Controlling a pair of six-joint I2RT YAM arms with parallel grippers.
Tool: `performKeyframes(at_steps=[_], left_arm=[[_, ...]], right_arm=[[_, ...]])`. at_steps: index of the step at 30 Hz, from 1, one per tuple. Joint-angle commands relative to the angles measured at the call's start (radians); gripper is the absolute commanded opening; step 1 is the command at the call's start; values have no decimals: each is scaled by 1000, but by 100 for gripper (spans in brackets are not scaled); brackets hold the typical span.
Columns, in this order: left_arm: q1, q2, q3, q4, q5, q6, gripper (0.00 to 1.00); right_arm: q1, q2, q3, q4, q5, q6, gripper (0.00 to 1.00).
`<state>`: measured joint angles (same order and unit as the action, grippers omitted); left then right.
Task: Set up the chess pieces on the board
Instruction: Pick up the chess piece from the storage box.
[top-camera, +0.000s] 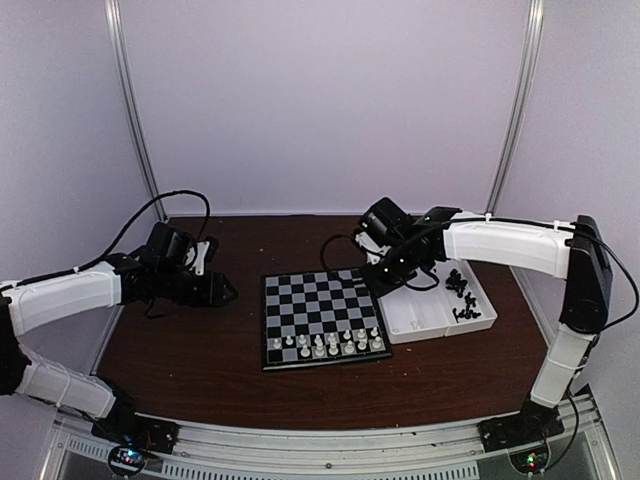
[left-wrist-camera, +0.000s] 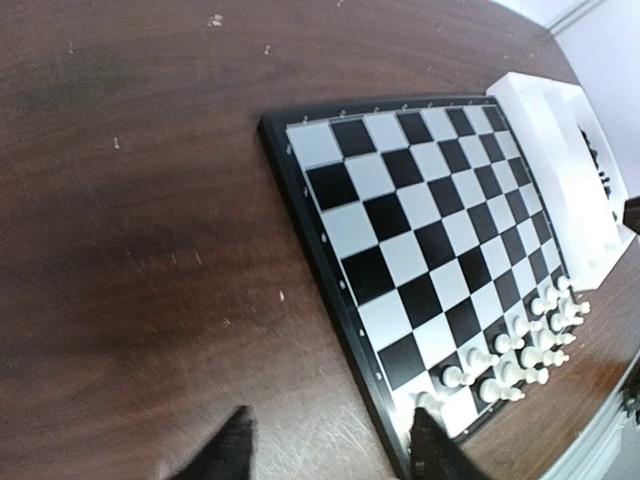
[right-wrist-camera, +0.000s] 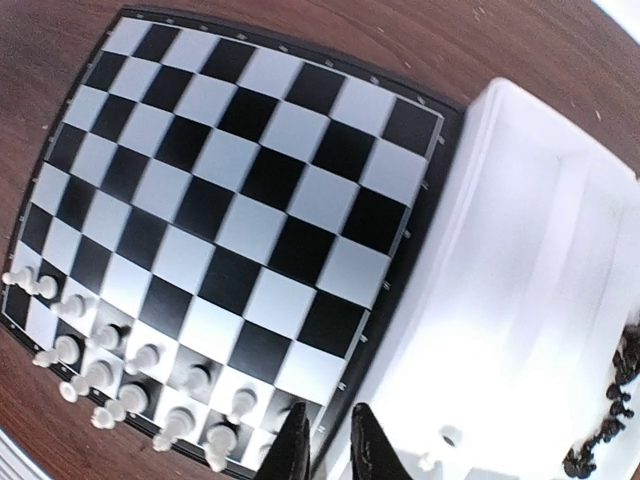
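— Can we name the white pieces from above?
— No, they are too small for us, and the black pieces run off the right wrist view's edge.
— We see only the tips of the left fingers, cut by the bottom edge.
— The tray runs off that view's right side.

The board is checked in black and pale grey-white with a thin dark rim, set against the dark brown, wood-grained table. The white pieces look bright on those checks, and the black pieces are dark specks in the plain white tray. The left arm and right arm have white shells and black joints, and the walls are pale lilac.
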<state>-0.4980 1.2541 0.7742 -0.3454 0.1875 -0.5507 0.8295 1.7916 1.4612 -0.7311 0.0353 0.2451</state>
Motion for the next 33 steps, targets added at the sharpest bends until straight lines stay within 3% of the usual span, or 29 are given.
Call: performKeyframes(at_steps=[1, 5, 10, 24, 26, 30, 33], left_arm=[[6, -74, -1, 30, -78, -2, 63], [6, -122, -3, 30, -109, -1, 77], [6, -137, 4, 20, -117, 0, 89], [6, -174, 8, -18, -153, 21, 90], [6, -171, 17, -23, -157, 31, 90], [6, -163, 40, -40, -157, 48, 90], [6, -165, 43, -40, -158, 60, 90]], right_arm=[[-47, -80, -103, -71, 22, 64, 17], [-92, -131, -168, -99, 13, 71, 19], [-124, -96, -178, -142, 19, 87, 34], [-166, 47, -159, -110, -98, 104, 41], [-170, 65, -154, -132, -110, 112, 48], [-171, 67, -136, -177, -140, 132, 72], [-172, 68, -126, -205, -142, 138, 74]])
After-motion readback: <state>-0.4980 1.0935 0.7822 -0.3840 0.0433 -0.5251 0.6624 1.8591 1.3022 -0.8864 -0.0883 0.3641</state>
